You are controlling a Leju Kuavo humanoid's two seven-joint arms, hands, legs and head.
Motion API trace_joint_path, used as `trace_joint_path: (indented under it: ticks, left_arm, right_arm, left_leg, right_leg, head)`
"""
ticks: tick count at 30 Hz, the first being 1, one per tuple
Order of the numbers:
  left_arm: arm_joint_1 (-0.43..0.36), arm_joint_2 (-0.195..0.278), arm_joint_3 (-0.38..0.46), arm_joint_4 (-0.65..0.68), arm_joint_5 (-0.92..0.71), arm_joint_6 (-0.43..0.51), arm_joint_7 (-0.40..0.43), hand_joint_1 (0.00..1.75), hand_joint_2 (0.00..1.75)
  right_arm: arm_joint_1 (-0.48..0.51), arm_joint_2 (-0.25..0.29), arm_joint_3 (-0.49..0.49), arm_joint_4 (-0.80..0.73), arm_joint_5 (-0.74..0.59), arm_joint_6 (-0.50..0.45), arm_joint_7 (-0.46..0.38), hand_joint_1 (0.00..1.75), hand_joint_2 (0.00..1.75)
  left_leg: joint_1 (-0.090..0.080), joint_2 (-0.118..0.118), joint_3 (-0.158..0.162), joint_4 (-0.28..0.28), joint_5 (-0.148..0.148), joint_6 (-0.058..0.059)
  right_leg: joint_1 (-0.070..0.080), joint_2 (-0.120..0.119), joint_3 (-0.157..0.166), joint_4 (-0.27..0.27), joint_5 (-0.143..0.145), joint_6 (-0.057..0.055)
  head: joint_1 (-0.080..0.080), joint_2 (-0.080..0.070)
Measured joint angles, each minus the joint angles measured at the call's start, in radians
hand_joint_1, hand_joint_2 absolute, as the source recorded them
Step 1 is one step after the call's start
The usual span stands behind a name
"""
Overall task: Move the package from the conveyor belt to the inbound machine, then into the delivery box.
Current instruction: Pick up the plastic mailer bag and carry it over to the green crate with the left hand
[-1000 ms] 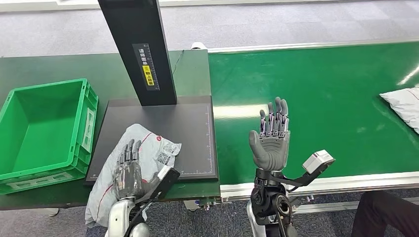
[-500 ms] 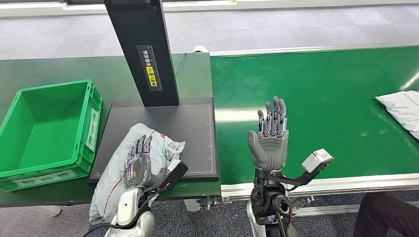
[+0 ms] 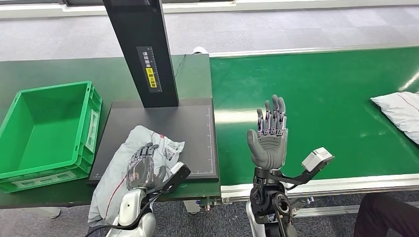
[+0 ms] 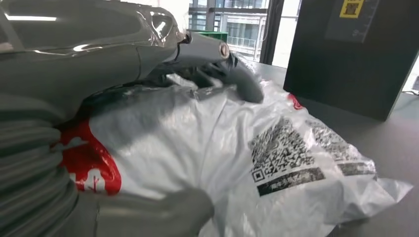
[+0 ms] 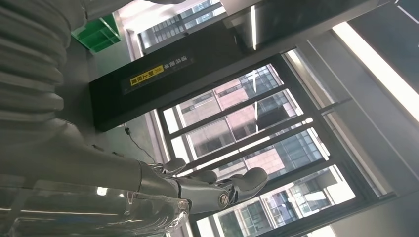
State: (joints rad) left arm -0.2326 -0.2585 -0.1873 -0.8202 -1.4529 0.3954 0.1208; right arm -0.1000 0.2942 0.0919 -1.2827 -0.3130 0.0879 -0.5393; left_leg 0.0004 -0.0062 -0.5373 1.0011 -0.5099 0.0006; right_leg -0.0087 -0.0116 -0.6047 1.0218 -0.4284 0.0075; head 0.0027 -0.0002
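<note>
The package [image 3: 143, 148] is a soft white bag with red marks. It lies on the near left corner of the black plate [image 3: 192, 123] of the machine. Its long side runs slanted: one end hangs off the near edge of the plate and droops down by the robot's arm, and the other end points up and to the right, toward the black post [image 3: 141, 49].

The left hand [image 3: 142, 168] lies on top of the bag, with its fingers bent down over it. From the head view you cannot tell how firmly it holds. The left wrist view is closer: the thumb [image 4: 158, 215] presses the bag from one side and the fingers [image 4: 232, 74] curl over the other side, so the hand grips the bag between them. That view also shows the square code label [image 4: 279, 153] on the end of the bag past the fingers.

The right hand [image 3: 269, 136] is held up over the green belt [image 3: 321, 89], open, with its fingers straight and nothing in it.

The green box [image 3: 15, 170] sits to the left of the plate. Another white bag [image 3: 400, 111] lies far right on the belt.
</note>
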Motion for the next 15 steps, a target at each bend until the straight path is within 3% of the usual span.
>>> trace_joint_path:
  ticks: [10, 15]
  left_arm:
    - [-0.002, 0.000, 0.008, -0.001, -0.004, -0.017, -0.011, 1.75, 1.75]
    - [0.000, -0.001, 0.015, -0.003, 0.047, 0.036, -0.085, 1.75, 1.75]
  right_arm:
    - [0.012, 0.001, -0.001, -0.024, -0.004, 0.003, 0.008, 0.00, 1.75]
    - [0.013, 0.001, -0.001, -0.029, -0.004, 0.006, 0.017, 0.00, 1.75]
  left_leg:
    - [0.000, 0.000, 0.000, 0.000, -0.003, 0.000]
    - [0.000, 0.000, -0.001, 0.000, -0.003, 0.000]
  right_leg:
    - [0.000, 0.000, 0.000, 0.000, -0.003, 0.001]
    - [0.000, 0.000, -0.001, 0.000, -0.003, 0.001]
  head:
    - [0.000, 0.000]
    - [0.000, 0.000]
